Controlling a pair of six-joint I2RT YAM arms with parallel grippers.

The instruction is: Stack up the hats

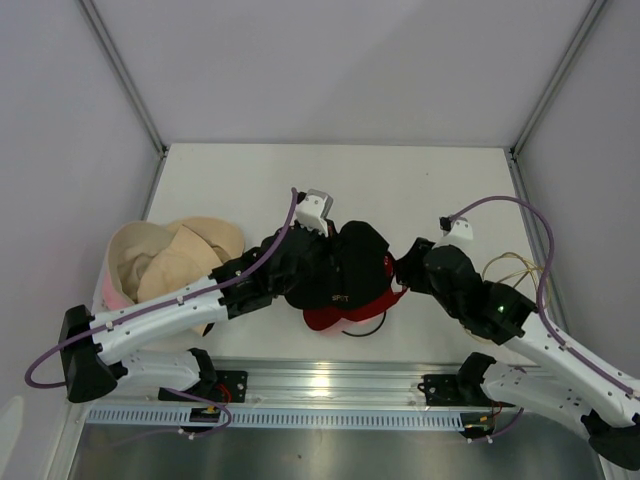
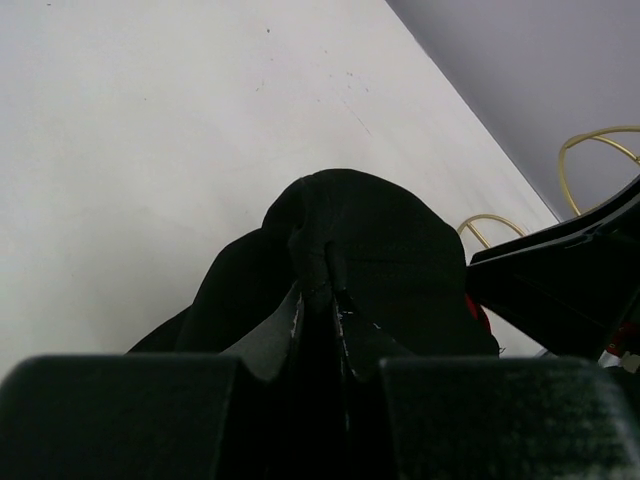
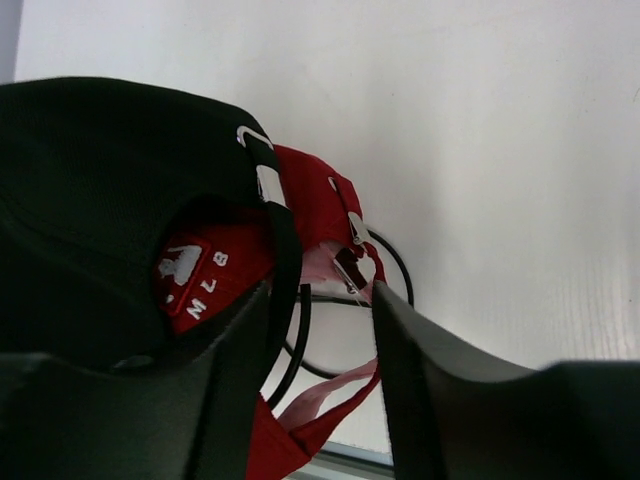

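Note:
A wide beige hat (image 1: pixel 170 262) lies at the left with a pink hat's edge (image 1: pixel 100 290) showing under it. In the middle sits a lumpy black hat (image 1: pixel 350 255) (image 2: pixel 370 240). My left gripper (image 2: pixel 320 295) (image 1: pixel 305 268) is shut on a fold of its fabric. Under it lies a cap with a red underside (image 1: pixel 335 318) (image 3: pixel 210 275); I cannot tell where hat ends and cap begins. My right gripper (image 3: pixel 320 300) (image 1: pixel 400 272) stands open at the cap's back. A red strap (image 3: pixel 345 250) and a black wire hoop (image 3: pixel 300 340) lie between its fingers.
Thin tan wire hoops (image 1: pixel 510 270) (image 2: pixel 600 150) lie at the right, beside my right arm (image 2: pixel 560 280). The white table (image 1: pixel 400 190) stretches behind the hats. A metal rail (image 1: pixel 330 380) runs along the near edge.

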